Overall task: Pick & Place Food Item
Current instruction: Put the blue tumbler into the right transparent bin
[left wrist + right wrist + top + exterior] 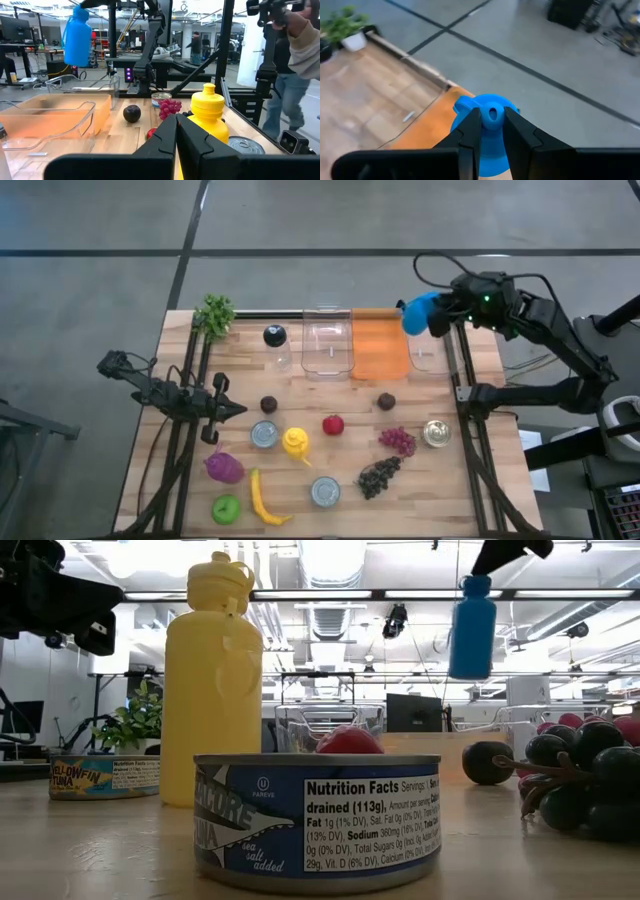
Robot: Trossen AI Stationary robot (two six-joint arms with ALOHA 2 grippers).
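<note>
Blue bottle (pixel 420 313), yellow bottle (pixel 296 443), orange bin (pixel 380 348).

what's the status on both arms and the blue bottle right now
Right gripper shut on blue bottle, held high over the far bins by the orange bin. Left gripper shut, empty, low by yellow bottle. Nothing blocking.

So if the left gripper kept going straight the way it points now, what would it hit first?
Probably the yellow plastic squeeze bottle: it stands just beyond the left gripper, whose fingers are shut, slightly to one side of their line. Past it lie a small dark round fruit and red grapes. Depth is uncertain.
</note>
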